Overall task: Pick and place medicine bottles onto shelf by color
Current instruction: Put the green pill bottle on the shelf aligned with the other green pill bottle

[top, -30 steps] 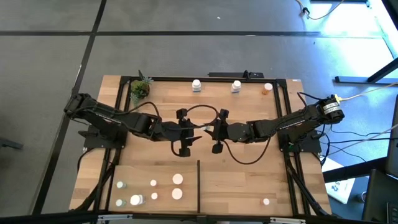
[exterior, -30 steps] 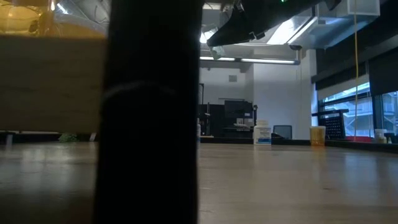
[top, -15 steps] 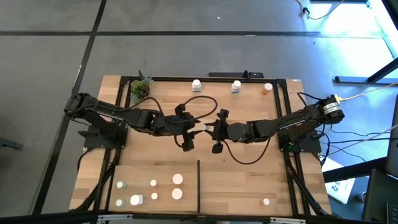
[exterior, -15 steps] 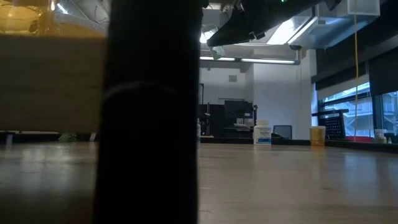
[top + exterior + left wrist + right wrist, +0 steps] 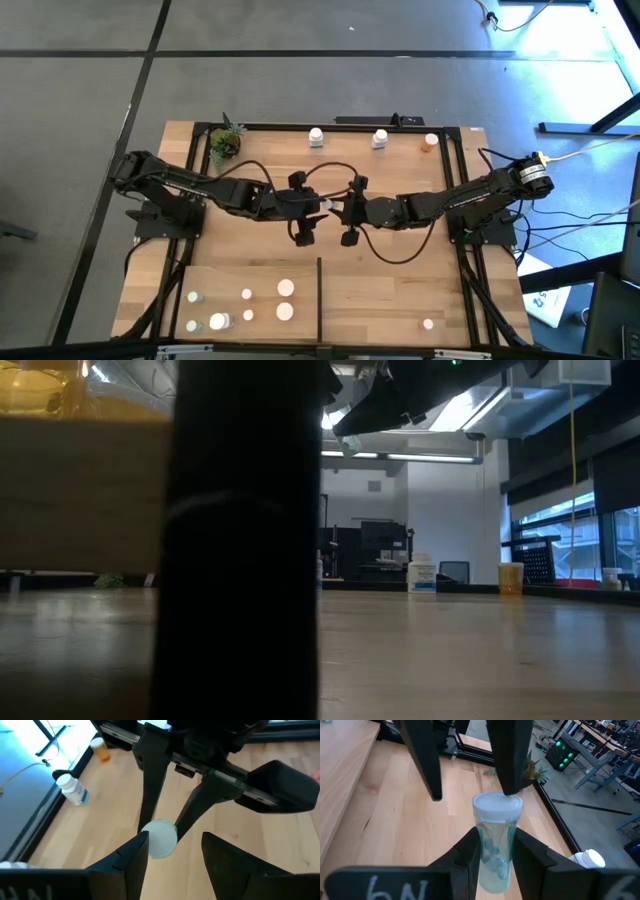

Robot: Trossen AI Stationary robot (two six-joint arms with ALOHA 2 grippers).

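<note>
**Me:** My right hand (image 5: 334,207) is clamped on a pale green bottle (image 5: 496,842), both fingers pressed against its sides below the white cap. It sits above the middle of the bench (image 5: 400,270).

**You:** And your left?

**Me:** My left hand (image 5: 318,208) faces it, cap end on. Its fingers stand apart, 1 to each side of that cap (image 5: 159,837) (one finger (image 5: 131,857) looks to be touching the rim; the other is clear of it). So it is spread, not gripping.

**You:** Where are the other bottles?

**Me:** 3 stand along the far edge of the bench: 2 white bottles (image 5: 316,137) (image 5: 380,139) and 1 orange bottle (image 5: 430,143), well apart from my hands. The potted plant (image 5: 225,143) is at the far left corner.

**You:** And the shelf?

**Me:** The shelf (image 5: 380,310) is the near strip, split by a thin black divider (image 5: 319,298). Left of the divider I count 7 small bottles, among them a white-capped one (image 5: 286,288) closest to the divider and a pale one (image 5: 193,297) at the far left. Right of it sits 1 small bottle (image 5: 428,324), alone.
</note>
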